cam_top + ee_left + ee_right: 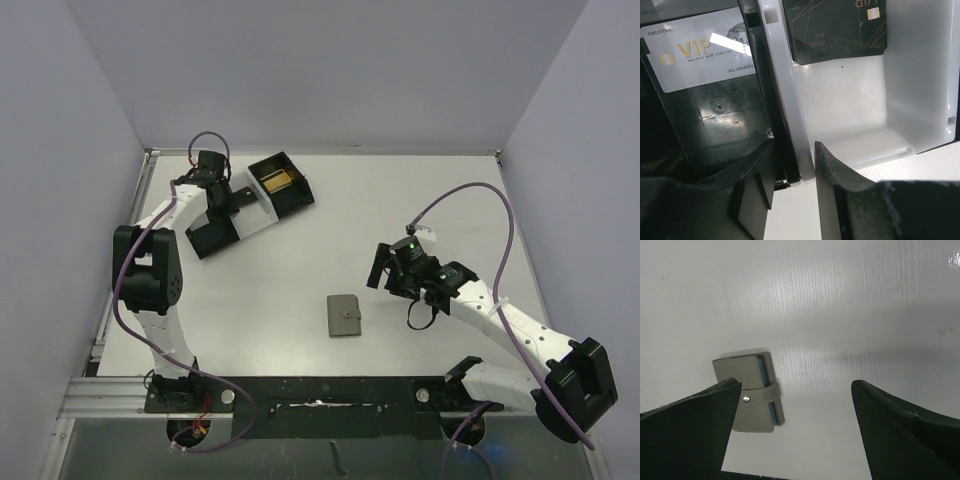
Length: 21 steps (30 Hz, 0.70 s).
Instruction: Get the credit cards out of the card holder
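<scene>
Top external, near to far; all posns ref. card holder [344, 315].

1. Card holder: flat on table [290, 270], just beyond arm bases. Folded shut, strap w/ snap across it. No credit cards seen as such. Blue edge [772, 412] shows at the open side in right wrist view; cannot tell if card or pocket.
2. Right gripper [385, 272]: just beyond & right of holder, above table. Jaws spread wide, nothing betw. them, not touching holder.
3. Tray [782, 90]: well beyond & left of holder. Pale VIP card [700, 50] in black bay, dark card [837, 27] in white bay.
4. Left gripper [794, 146]: at tray, jaws part-closed astride its divider; cannot tell if pinching it.

Risks (est.):
- Snap not undone → cards locked in.
- One-handed tug on strap prob. slides or lifts whole holder, since left arm is too far off to pin it.
- If left is pinching the divider, pulling away drags tray.
</scene>
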Each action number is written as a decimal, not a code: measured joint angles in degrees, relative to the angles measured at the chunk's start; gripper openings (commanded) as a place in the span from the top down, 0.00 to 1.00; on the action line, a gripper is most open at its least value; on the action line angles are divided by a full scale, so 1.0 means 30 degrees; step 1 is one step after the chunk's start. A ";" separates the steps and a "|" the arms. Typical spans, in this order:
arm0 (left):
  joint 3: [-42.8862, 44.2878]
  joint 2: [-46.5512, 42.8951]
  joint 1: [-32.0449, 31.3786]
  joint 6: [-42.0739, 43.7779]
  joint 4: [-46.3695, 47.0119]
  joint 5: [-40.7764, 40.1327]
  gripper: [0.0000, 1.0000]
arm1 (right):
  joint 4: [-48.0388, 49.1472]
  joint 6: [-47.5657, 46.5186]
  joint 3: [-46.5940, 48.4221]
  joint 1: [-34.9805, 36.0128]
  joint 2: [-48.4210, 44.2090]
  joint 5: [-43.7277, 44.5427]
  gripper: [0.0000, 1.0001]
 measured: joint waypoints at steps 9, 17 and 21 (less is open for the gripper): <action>0.0000 -0.0007 -0.0073 -0.0073 0.0029 0.0328 0.74 | -0.0007 0.0066 0.0000 0.0000 0.0000 -0.0007 0.02; -0.0007 -0.0007 -0.1494 -0.0335 0.0029 0.0372 0.76 | 0.0051 0.0080 -0.0124 0.0000 0.0270 -0.0080 0.02; -0.0007 -0.0007 -0.2863 -0.0554 0.0044 0.0525 0.76 | 0.0058 0.0146 -0.0270 0.0000 0.0452 -0.0080 0.02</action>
